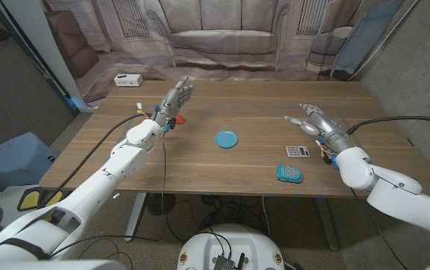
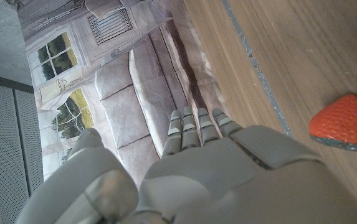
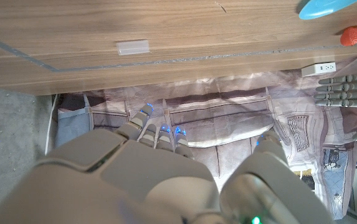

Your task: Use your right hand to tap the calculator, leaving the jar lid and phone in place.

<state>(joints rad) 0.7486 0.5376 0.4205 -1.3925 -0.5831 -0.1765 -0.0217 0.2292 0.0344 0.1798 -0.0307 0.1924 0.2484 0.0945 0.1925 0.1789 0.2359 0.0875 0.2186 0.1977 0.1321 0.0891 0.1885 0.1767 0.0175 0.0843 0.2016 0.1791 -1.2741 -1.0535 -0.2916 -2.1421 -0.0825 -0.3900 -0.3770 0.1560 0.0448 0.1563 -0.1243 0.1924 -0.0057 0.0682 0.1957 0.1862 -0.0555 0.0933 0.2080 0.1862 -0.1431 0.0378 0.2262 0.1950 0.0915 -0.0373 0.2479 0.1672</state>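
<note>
The calculator [image 1: 298, 151], small and grey with a grid of keys, lies on the wooden table [image 1: 252, 109] right of centre. Just nearer the front edge is the blue phone [image 1: 290, 173]. The round blue jar lid [image 1: 227, 139] sits mid-table and also appears in the right wrist view [image 3: 328, 6]. My right hand [image 1: 316, 120] is behind and slightly right of the calculator, fingers stretched out and apart, holding nothing and apart from it. Its palm fills the near part of the right wrist view [image 3: 159, 180]. My left hand [image 1: 174, 101] is raised at the far left with straight, empty fingers [image 2: 197, 127].
A red strawberry-shaped object [image 1: 178, 120] lies on the table beside my left hand, also visible from both wrists [image 2: 343, 122] [image 3: 351, 35]. A white power strip [image 1: 127, 79] sits at the back left corner. A printed sofa backdrop [image 1: 222, 37] hangs behind the table.
</note>
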